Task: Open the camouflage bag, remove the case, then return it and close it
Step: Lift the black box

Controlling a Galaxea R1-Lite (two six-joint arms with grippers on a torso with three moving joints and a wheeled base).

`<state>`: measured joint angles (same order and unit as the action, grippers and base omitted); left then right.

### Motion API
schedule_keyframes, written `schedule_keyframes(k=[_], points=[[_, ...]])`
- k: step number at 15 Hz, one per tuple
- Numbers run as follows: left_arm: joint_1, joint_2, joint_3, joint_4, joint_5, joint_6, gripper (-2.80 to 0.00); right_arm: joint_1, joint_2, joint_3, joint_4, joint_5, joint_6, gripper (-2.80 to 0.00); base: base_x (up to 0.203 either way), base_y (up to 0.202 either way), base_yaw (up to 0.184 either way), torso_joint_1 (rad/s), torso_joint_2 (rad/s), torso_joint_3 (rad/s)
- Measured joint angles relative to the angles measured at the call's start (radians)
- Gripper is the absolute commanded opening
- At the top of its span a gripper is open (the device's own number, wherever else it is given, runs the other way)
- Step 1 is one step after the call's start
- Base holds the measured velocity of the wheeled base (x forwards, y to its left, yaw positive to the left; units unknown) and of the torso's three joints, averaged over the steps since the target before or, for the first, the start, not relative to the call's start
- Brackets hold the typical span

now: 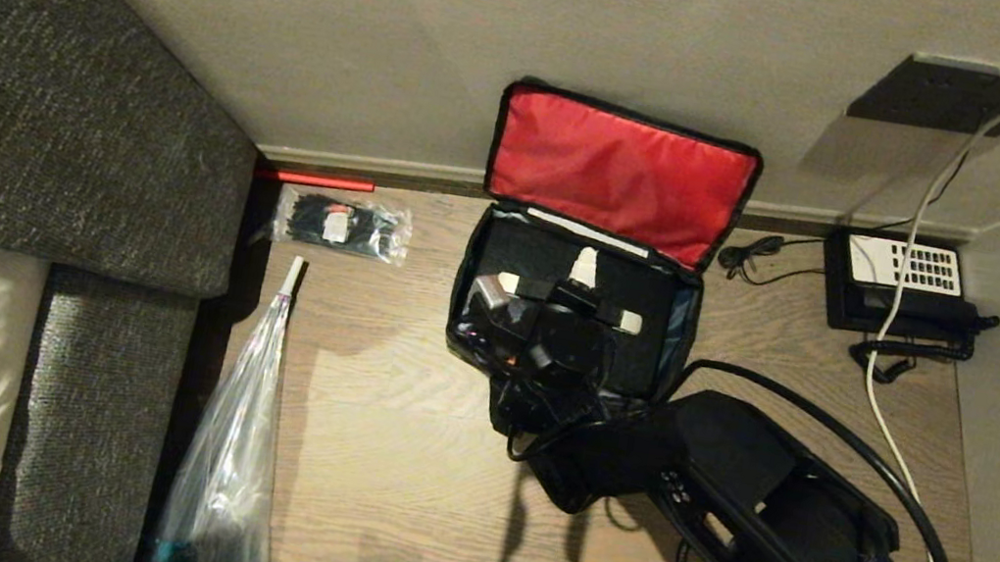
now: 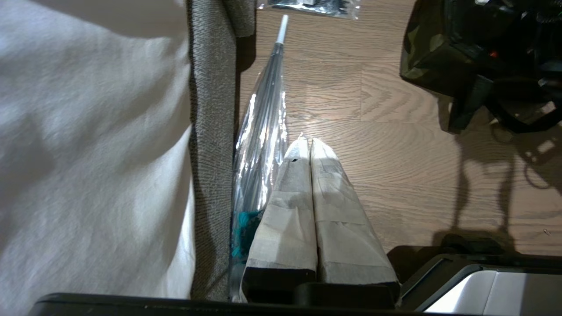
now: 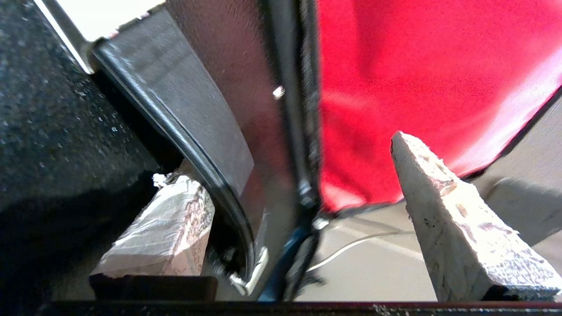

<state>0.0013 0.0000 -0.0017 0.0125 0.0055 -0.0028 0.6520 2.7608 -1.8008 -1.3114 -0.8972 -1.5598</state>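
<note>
Red-lined bag [image 1: 601, 237] open mid-floor; case [image 1: 584, 318] inside; right end effector [image 3: 303, 175] spread wide astride strap [image 3: 193, 145], gripping nothing. Closing remains.

We see the camouflage bag [image 1: 582, 264] standing open on the wooden floor in the upper middle of the head view, its red-lined lid [image 1: 620, 172] raised upright against the pale wall behind. Black sides frame the open compartment, and a patch of green camouflage shows on its outer face in the left wrist view. Inside lies the case [image 1: 599, 281], flat, black and speckled, with its black strap handle [image 1: 572, 294] stretched across the top, the pale ends showing at either side.
</note>
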Motion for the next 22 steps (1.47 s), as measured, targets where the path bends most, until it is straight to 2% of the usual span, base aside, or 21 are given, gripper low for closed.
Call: schedule_keyframes(k=[4,15,16,22], points=[[0.0,0.0,0.0,-0.001,0.0,0.001,-2.8,-0.048,0.037,-0.087,0.017,0.009,-0.088,0.0,0.0,0.0,0.0,0.0,0.0,0.0],[0.0,0.0,0.0,-0.001,0.0,0.0,-2.8,-0.083,0.084,-0.128,0.016,0.004,-0.106,0.0,0.0,0.0,0.0,0.0,0.0,0.0],[0.0,0.0,0.0,-0.001,0.0,0.0,-2.8,-0.083,0.087,-0.13,0.015,0.003,-0.105,-2.8,0.0,0.0,0.0,0.0,0.0,0.0],[0.0,0.0,0.0,0.0,0.0,0.0,-2.8,-0.085,0.103,-0.117,0.028,-0.004,-0.095,-2.8,0.0,0.0,0.0,0.0,0.0,0.0]])
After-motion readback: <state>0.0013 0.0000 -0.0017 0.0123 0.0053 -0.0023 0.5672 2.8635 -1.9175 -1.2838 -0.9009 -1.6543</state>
